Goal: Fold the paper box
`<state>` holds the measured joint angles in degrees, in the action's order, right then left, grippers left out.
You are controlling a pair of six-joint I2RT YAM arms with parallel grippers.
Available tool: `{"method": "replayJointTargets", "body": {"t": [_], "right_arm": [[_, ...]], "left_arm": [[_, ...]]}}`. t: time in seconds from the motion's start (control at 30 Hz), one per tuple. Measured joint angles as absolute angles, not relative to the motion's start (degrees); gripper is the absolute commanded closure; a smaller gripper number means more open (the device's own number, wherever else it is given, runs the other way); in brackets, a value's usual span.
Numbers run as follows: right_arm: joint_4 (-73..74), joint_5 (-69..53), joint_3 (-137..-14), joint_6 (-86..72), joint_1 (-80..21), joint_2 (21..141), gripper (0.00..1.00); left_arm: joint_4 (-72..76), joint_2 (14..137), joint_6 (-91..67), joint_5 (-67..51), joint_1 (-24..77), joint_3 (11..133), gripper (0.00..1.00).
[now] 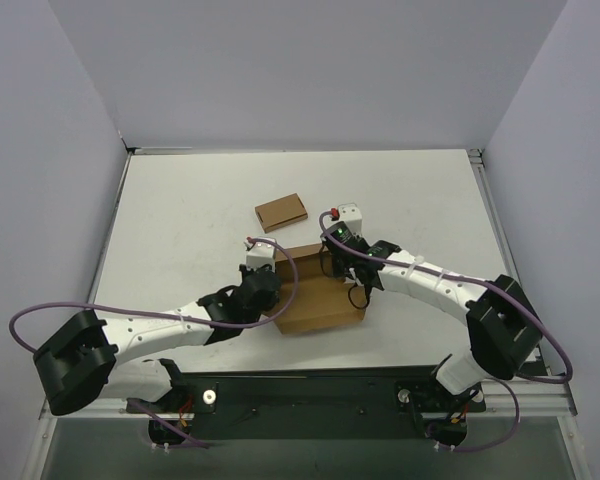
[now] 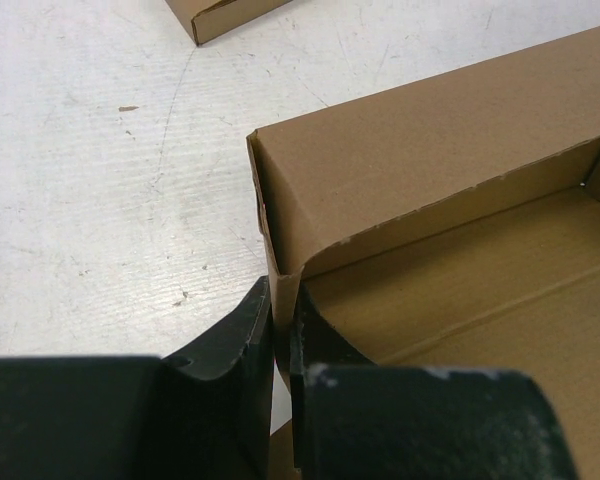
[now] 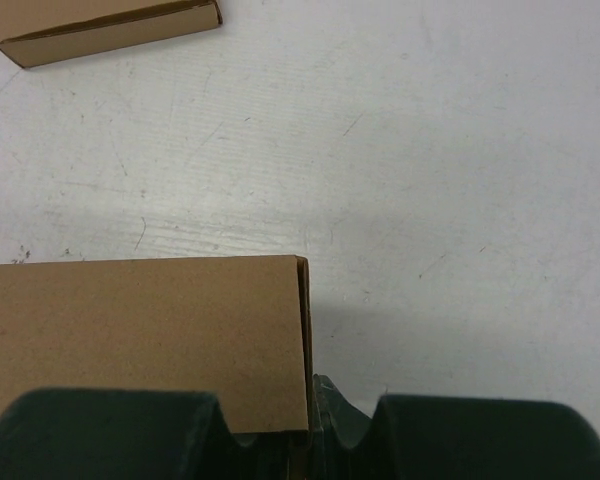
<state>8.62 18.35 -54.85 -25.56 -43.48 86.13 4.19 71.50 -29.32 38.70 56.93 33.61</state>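
The paper box point(image 1: 315, 295) is a brown cardboard piece, partly formed, in the middle of the table. My left gripper point(image 1: 263, 283) is shut on the box's left side wall point(image 2: 280, 265), one finger outside and one inside. The box's far wall point(image 2: 430, 150) stands upright and its inner floor point(image 2: 500, 290) shows. My right gripper point(image 1: 342, 262) is shut on the box's right side wall point(image 3: 303, 340), which stands doubled at the edge next to a brown panel point(image 3: 140, 340).
A smaller flat closed brown box point(image 1: 281, 211) lies on the white table point(image 1: 180, 230) beyond the paper box; it also shows in the left wrist view point(image 2: 220, 15) and the right wrist view point(image 3: 100, 30).
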Motion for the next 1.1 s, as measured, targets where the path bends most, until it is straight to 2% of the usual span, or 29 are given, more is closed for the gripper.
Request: {"method": "replayJointTargets", "body": {"t": [0.37,0.4,0.43,0.5,0.53,0.63,0.73,0.93,1.07,1.1], "right_arm": [[8.5,21.2,-56.8,-26.1,-44.0,89.6,1.0],[8.5,21.0,-56.8,-26.2,-44.0,89.6,0.97],[8.5,20.6,-56.8,-26.2,-43.9,89.6,0.84],[8.8,19.4,-56.8,-26.1,-43.8,89.6,0.7],[9.3,18.7,-56.8,-26.1,-43.5,89.6,0.6],[11.4,16.4,-56.8,-26.1,-42.7,89.5,0.45],[12.2,13.7,-56.8,-26.0,-42.0,88.8,0.38],[12.8,9.4,-56.6,-26.0,-42.2,83.9,0.43],[13.3,9.2,-56.0,-25.9,-42.1,81.8,0.59],[13.6,9.1,-56.0,-25.8,-42.1,81.8,0.64]], "left_arm": [[4.5,72.3,-29.4,39.7,57.0,33.6,0.91],[4.5,72.3,-29.4,39.7,57.0,33.6,0.91],[4.3,72.4,-29.4,39.7,57.0,33.7,0.91],[3.1,73.5,-29.3,40.1,56.9,34.6,0.91],[2.3,74.3,-29.3,40.1,56.8,35.4,0.91],[-0.3,76.8,-29.3,39.6,55.6,38.5,0.89],[-2.5,78.1,-29.3,36.8,53.6,40.8,0.88],[-5.1,78.5,-29.3,31.6,52.0,43.7,0.86],[-6.2,78.5,-29.3,30.4,51.9,44.8,0.78],[-6.5,78.5,-29.3,30.2,51.8,44.9,0.68]]}}
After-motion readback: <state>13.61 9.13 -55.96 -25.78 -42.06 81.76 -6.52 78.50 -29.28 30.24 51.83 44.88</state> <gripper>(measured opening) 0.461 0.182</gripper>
